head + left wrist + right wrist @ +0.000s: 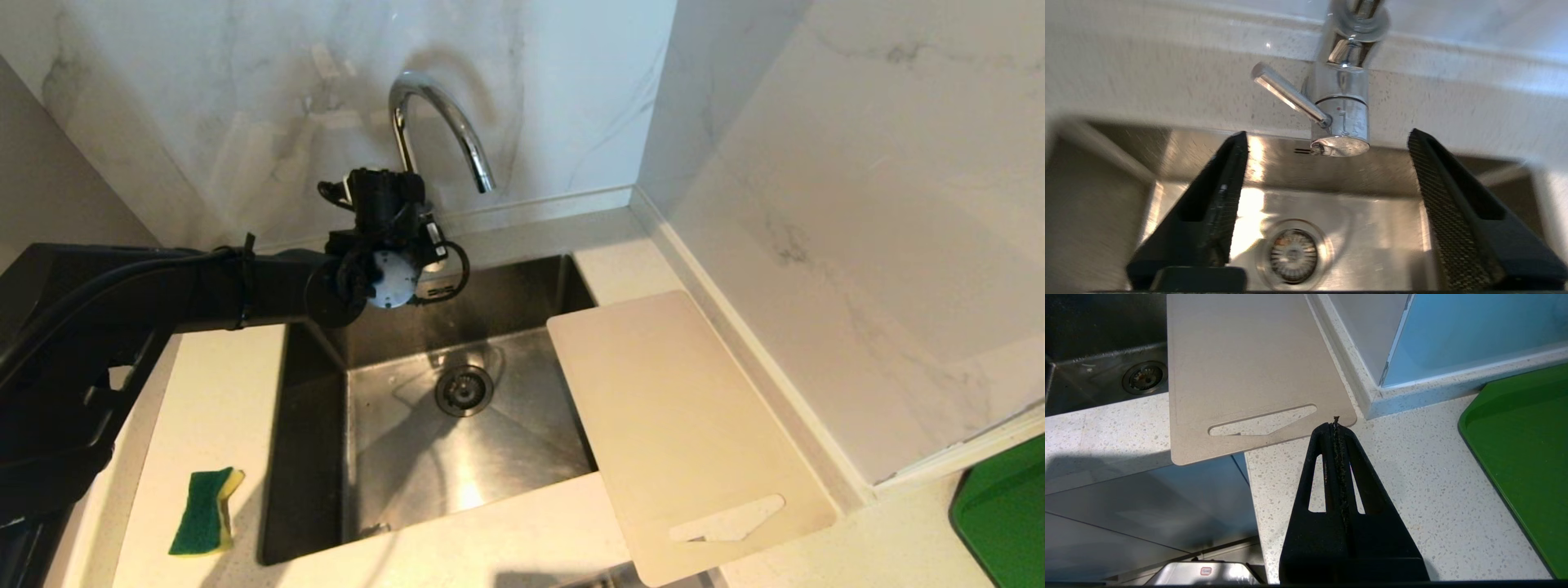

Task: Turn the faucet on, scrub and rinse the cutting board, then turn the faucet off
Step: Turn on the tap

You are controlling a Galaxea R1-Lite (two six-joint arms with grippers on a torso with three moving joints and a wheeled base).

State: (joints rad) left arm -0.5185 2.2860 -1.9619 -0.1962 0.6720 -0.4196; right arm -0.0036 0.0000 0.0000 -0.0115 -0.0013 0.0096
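The left gripper [1327,139], jaws wide and holding nothing, hovers before the chrome faucet [437,122] and its thin lever [1288,93]; no water shows, so turning it on looks to be the step in hand, calling for a nudge. The smooth cream cutting board [682,425] bridges the steel sink's [392,490] right rim. The right gripper [1336,419] sits closed, empty.

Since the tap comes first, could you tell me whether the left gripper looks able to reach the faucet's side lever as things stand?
Probably yes: the left gripper is open right before the faucet, its lever unobstructed.
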